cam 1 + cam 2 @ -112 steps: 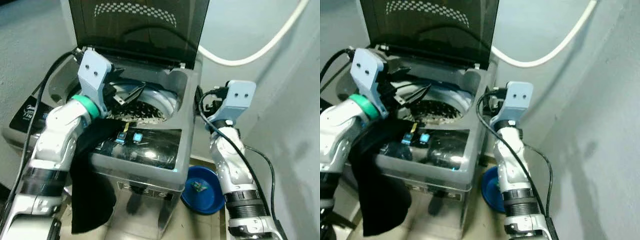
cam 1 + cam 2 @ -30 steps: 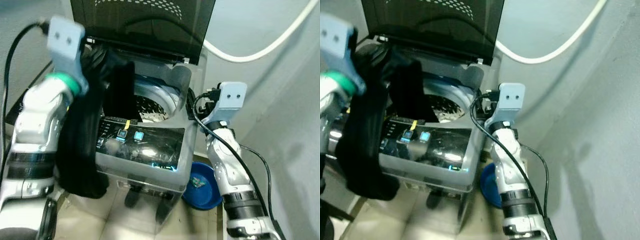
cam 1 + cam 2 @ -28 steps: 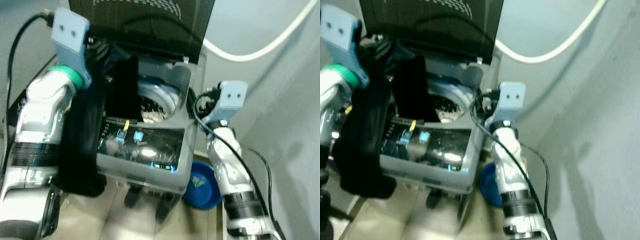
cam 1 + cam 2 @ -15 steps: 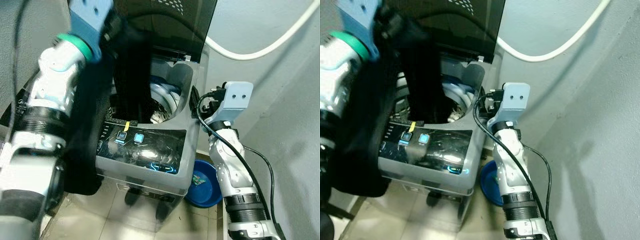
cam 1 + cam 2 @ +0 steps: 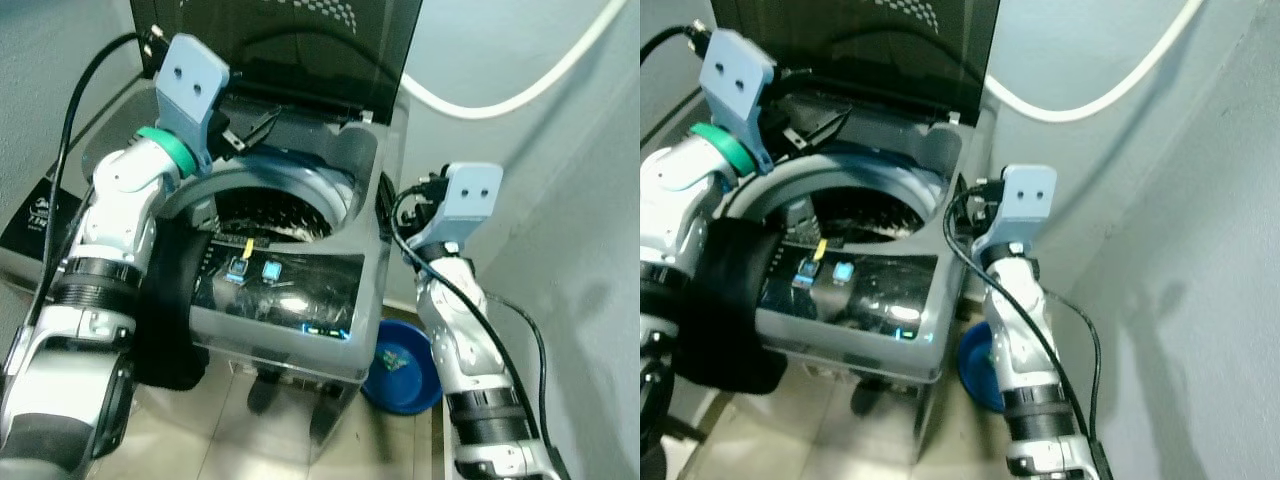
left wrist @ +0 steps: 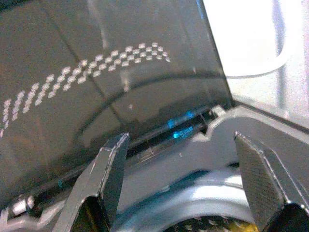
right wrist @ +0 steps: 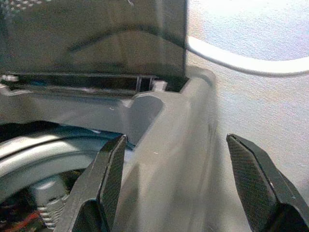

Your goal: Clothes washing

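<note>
The grey top-load washing machine (image 5: 370,215) stands with its dark lid (image 5: 280,45) raised. My left gripper (image 5: 262,125) hovers open over the back of the drum (image 5: 275,205), holding nothing; the left wrist view shows its fingers (image 6: 113,169) spread before the lid. A black garment (image 5: 165,310) hangs over the washer's front left corner, under my left forearm. My right gripper (image 5: 392,200) is open beside the washer's right rear corner (image 7: 169,111), touching nothing.
A blue basin (image 5: 405,368) sits on the floor between the washer and my right arm. A white hose (image 5: 500,100) runs along the wall behind. The lit control panel (image 5: 280,285) faces me. The washer's black label panel is at the left.
My left gripper, which held the black garment high over the drum, has come down and opened. The garment now hangs over the front left corner. The right arm barely moved.
</note>
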`<state>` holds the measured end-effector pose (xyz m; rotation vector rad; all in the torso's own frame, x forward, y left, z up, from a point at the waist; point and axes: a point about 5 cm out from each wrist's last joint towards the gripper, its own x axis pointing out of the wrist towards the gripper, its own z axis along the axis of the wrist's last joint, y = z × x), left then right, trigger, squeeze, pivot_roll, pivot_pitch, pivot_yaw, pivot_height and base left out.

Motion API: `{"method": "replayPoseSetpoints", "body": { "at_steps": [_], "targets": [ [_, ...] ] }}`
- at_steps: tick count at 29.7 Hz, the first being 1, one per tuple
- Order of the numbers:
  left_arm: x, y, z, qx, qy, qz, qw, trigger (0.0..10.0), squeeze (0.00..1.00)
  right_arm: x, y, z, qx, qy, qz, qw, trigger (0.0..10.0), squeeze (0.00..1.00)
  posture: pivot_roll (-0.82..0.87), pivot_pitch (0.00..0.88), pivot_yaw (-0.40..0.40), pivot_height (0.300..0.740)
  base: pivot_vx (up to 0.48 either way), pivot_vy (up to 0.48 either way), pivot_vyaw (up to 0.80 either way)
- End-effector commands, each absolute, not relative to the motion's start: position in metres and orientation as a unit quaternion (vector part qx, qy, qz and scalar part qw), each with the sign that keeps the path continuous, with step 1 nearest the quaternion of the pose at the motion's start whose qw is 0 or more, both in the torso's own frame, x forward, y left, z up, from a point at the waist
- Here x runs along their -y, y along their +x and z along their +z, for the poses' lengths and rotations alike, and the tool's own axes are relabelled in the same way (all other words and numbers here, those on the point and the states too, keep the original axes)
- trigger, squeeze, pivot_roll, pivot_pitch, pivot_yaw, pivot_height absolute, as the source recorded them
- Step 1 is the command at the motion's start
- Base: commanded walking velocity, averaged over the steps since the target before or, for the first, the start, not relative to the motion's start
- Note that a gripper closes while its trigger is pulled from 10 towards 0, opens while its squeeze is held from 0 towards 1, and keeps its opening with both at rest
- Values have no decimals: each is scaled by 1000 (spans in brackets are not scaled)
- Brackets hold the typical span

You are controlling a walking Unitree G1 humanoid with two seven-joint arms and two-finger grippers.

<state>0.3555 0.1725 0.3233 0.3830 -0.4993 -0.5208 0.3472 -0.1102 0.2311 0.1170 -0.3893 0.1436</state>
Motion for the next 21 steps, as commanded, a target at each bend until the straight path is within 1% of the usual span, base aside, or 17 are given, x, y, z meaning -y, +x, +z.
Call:
{"method": "replayPoseSetpoints", "body": {
  "at_steps": [1,2,3,4,5,6,7,8,9,10,12,13,15,16,17,20,21],
  "targets": [
    [-170,342,327,242,178,-282,911,10000,0,108,345,233,197,65,89,974,10000,0,179,86,0,740,0,0,0],
    [-175,325,325,229,170,-307,908,10000,0,104,339,241,214,69,128,966,10000,0,190,86,0,740,0,0,0],
    [-177,315,323,219,165,-323,906,10000,0,101,335,247,227,71,155,959,10000,0,190,86,0,740,0,0,0],
    [-177,315,323,219,165,-323,906,10000,0,101,335,247,227,71,155,959,10000,0,190,86,0,740,0,0,0],
    [-182,300,318,198,158,-343,904,10000,0,97,327,259,248,72,204,944,10000,0,195,85,-2,740,0,0,0],
    [-182,300,318,198,158,-343,904,10000,0,97,327,259,248,72,204,944,10000,0,195,85,-2,740,0,0,0],
    [-188,280,307,169,147,-366,903,10000,0,93,316,272,269,61,268,923,10000,0,208,84,-7,740,0,0,0],
    [-188,280,307,169,147,-366,903,10000,0,93,316,272,269,61,268,923,10000,0,208,84,-7,740,0,0,0],
    [-192,253,291,125,125,-389,904,10000,0,88,299,286,287,31,356,889,10000,0,222,82,-14,740,0,0,0],
    [-192,253,291,125,125,-389,904,10000,0,88,299,286,287,31,356,889,10000,0,222,82,-14,740,0,0,0],
    [-194,241,283,104,119,-385,909,10000,0,86,293,286,283,12,398,872,10000,0,228,81,-19,740,0,0,0],
    [-198,236,275,86,113,-372,917,10000,0,86,290,283,273,-1,426,862,10000,0,237,80,-27,740,0,0,0],
    [-198,236,275,86,113,-372,917,10000,0,86,290,283,273,-1,426,862,10000,0,237,80,-27,740,0,0,0],
    [-200,230,268,66,106,-362,924,10000,0,87,286,280,265,-10,451,852,10000,0,240,80,-31,740,0,0,0],
    [-200,230,268,66,106,-362,924,10000,0,87,286,280,265,-10,451,852,10000,0,240,80,-31,740,0,0,0],
    [-205,222,243,9,117,-315,942,10000,0,85,282,268,237,-27,486,841,10000,0,239,80,-39,740,0,0,0],
    [-205,222,243,9,117,-315,942,10000,0,85,282,268,237,-27,486,841,10000,0,239,80,-39,740,0,0,0]
  ]
}}
